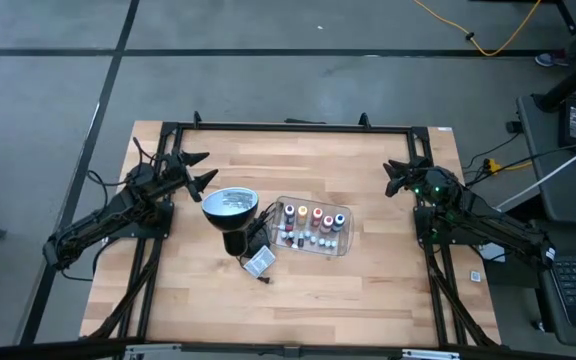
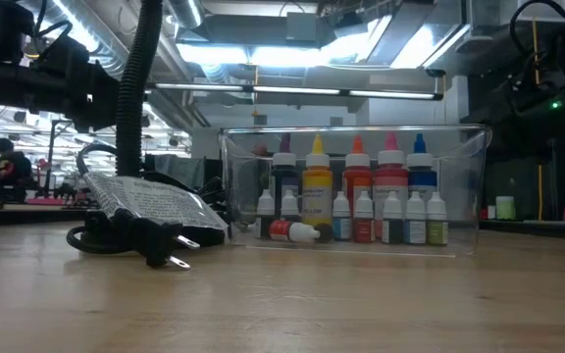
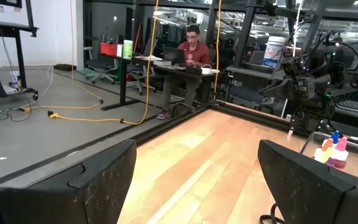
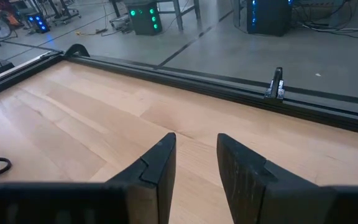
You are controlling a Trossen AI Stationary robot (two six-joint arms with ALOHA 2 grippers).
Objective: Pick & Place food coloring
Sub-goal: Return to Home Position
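**Plastic tray (image 1: 347, 244) holds the food coloring (image 1: 311, 222); both grippers bare at the desk's sides**

Pale wood planks make up the desk (image 1: 368, 300). In the high view, the clear tray lies just right of the frame's centre. All the bottles that can be seen stand or lie inside it. The low view shows them through the tray's wall (image 2: 466, 196). A back row of taller bottles runs from a dark one through yellow, orange and pink-red to blue. A front row of small white-capped bottles stands before them. One small red bottle (image 2: 289, 230) lies on its side at the left end of the front row.

In the high view a black lamp (image 1: 230, 206) with a round silvery head stands just left of the tray. A power adapter (image 1: 258, 263) and its plug (image 2: 158, 251) lie on the desk below the lamp.

The left gripper (image 1: 204, 168) sits at the left of the high view, above and left of the lamp. Its fingers (image 3: 98, 180) are spread wide and hold nothing. The right gripper (image 1: 392, 177) sits at the right of that view, well apart from the tray. Its fingers (image 4: 160, 165) are parted by only a narrow gap and hold nothing.

In the left wrist view a person (image 3: 190, 50) sits at a workstation beyond the desk's far edge.
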